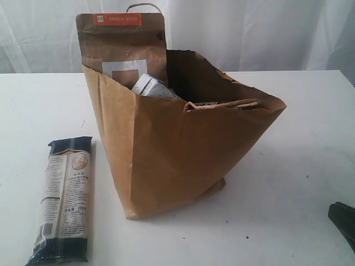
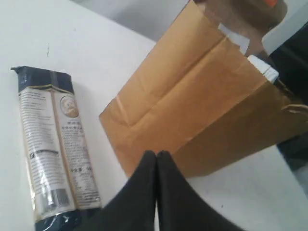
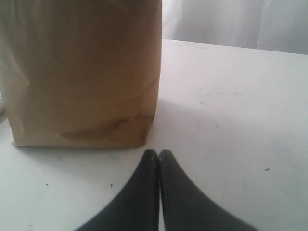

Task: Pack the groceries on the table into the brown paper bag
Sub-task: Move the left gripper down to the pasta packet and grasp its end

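The brown paper bag [image 1: 166,149] stands open on the white table [image 1: 288,166]. A brown windowed pouch with an orange label [image 1: 123,47] sticks up out of it, and a small white-blue packet [image 1: 152,87] shows beside the pouch. The long dark-blue noodle packet [image 1: 65,197] lies flat on the table left of the bag, also visible in the left wrist view [image 2: 53,144]. My left gripper [image 2: 156,155] is shut and empty, high above the table. My right gripper [image 3: 159,153] is shut and empty, above the table well to the right of the bag. Its dark tip [image 1: 343,219] shows at the exterior view's right edge.
A white curtain [image 1: 266,27] hangs behind the table. One twisted paper handle [image 1: 144,7] rises behind the pouch, and another [image 1: 227,104] lies along the bag's front rim. Bare tabletop [image 3: 231,106] stretches to the right of the bag.
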`<action>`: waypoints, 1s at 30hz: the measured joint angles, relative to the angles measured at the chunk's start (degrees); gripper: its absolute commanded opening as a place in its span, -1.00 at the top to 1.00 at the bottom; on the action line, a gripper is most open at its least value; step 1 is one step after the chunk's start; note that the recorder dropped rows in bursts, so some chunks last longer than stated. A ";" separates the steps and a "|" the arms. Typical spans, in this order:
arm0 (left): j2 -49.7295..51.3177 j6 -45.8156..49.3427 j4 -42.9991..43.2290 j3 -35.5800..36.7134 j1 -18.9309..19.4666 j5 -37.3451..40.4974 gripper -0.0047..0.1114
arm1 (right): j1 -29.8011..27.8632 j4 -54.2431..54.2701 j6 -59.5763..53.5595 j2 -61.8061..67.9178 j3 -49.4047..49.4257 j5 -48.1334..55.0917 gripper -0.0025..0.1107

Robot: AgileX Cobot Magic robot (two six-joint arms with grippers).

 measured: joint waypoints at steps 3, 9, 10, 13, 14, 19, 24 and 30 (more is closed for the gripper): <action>13.76 5.04 3.92 -10.27 0.00 10.41 0.92 | 0.00 0.00 0.00 0.00 0.00 0.10 0.96; 40.43 13.21 6.27 -22.03 0.00 11.84 0.92 | 0.00 0.00 0.00 0.00 0.00 0.21 0.96; 44.64 13.88 6.79 -22.98 0.00 10.99 0.92 | 0.00 0.00 0.00 0.00 0.00 0.21 0.96; 51.89 14.10 7.14 -23.46 0.00 10.45 0.92 | 0.00 0.00 0.00 0.00 0.00 0.31 0.96; 54.14 14.10 7.14 -23.46 0.00 9.88 0.92 | 0.00 0.00 0.00 0.00 0.00 0.31 0.96; 58.91 13.86 5.42 -23.58 0.00 8.02 0.89 | 0.00 0.00 0.00 0.00 0.00 0.31 0.96; 63.18 15.16 4.41 -23.58 -0.12 9.13 0.19 | 0.00 0.00 0.00 0.00 0.00 0.31 0.96; 67.29 12.77 4.10 -23.58 -2.73 8.16 -0.90 | 0.00 0.00 0.00 0.00 0.00 0.31 0.96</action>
